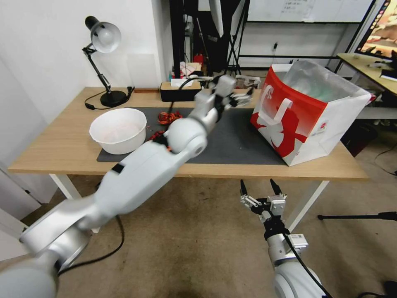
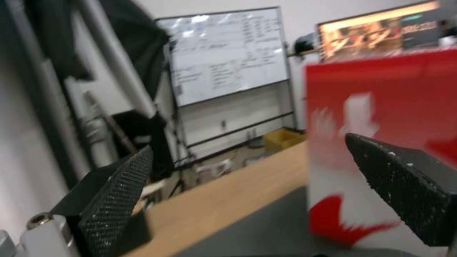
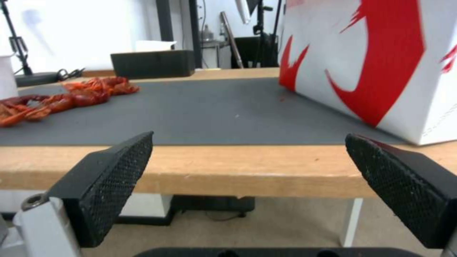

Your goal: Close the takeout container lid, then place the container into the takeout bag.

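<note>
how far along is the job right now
Nothing is in hand: the left end effector hangs open and empty beside the takeout bag, and the right end effector is open below the table edge. The bag's inside is hidden, so whether packing is done cannot be told.

A red-and-white takeout bag (image 1: 306, 120) lined in silver is shown on a dark grey mat (image 1: 231, 140) over a light wooden desk (image 1: 62, 145).
</note>
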